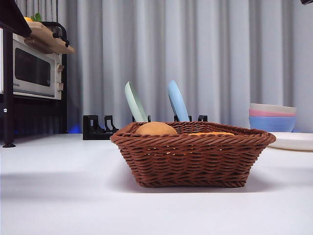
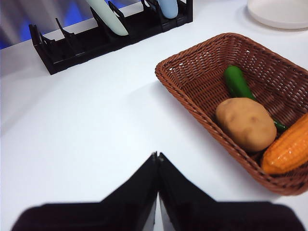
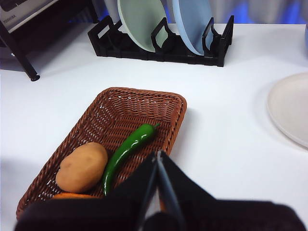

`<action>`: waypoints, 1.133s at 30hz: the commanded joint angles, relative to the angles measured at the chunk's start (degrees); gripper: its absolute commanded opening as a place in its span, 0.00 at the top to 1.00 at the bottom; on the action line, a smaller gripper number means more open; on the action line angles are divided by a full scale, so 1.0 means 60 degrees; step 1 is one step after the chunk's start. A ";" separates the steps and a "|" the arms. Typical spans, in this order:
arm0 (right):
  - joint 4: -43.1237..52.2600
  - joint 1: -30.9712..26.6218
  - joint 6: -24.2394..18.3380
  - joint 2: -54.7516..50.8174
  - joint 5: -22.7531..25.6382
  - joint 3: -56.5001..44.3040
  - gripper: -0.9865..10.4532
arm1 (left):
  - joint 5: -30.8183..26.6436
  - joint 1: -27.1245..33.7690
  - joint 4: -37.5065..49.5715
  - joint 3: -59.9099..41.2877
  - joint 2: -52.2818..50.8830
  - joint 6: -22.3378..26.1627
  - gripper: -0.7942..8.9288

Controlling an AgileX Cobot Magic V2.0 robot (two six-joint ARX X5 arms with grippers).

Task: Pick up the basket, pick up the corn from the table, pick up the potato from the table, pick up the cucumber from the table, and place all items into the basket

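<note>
Lying in basket [image 2: 192,79] — corn [image 2: 288,149], gripperless.

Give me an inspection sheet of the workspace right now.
Surface: white table.
Job's things: basket stands on the table; potato, cucumber and corn lie inside it.
Clutter: black rack holding green plate and blue plate; white plate; stacked bowls.
Grippers: left gripper shut, empty, beside the basket; right gripper shut, empty, above its rim.
Cables: nothing seen.
Surroundings: microwave, grey curtain.
</note>
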 commanded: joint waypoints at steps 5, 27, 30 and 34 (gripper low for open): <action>0.0036 0.0004 0.0095 0.0004 0.0029 -0.0055 0.91 | 0.0069 0.0550 -0.0474 -0.0040 -0.1089 0.0441 0.92; 0.0026 0.0004 0.0095 0.0029 0.0029 -0.0055 0.91 | 0.2565 0.6896 0.2164 -0.5271 -0.5770 -0.0080 0.92; 0.0026 0.0004 0.0095 0.0029 0.0029 -0.0055 0.91 | 0.2565 0.7082 0.2142 -0.5632 -0.6036 -0.0080 0.92; 0.0026 0.0004 0.0095 0.0029 0.0025 -0.0055 0.91 | 0.2557 0.7257 0.2142 -0.6018 -0.6390 -0.0178 0.92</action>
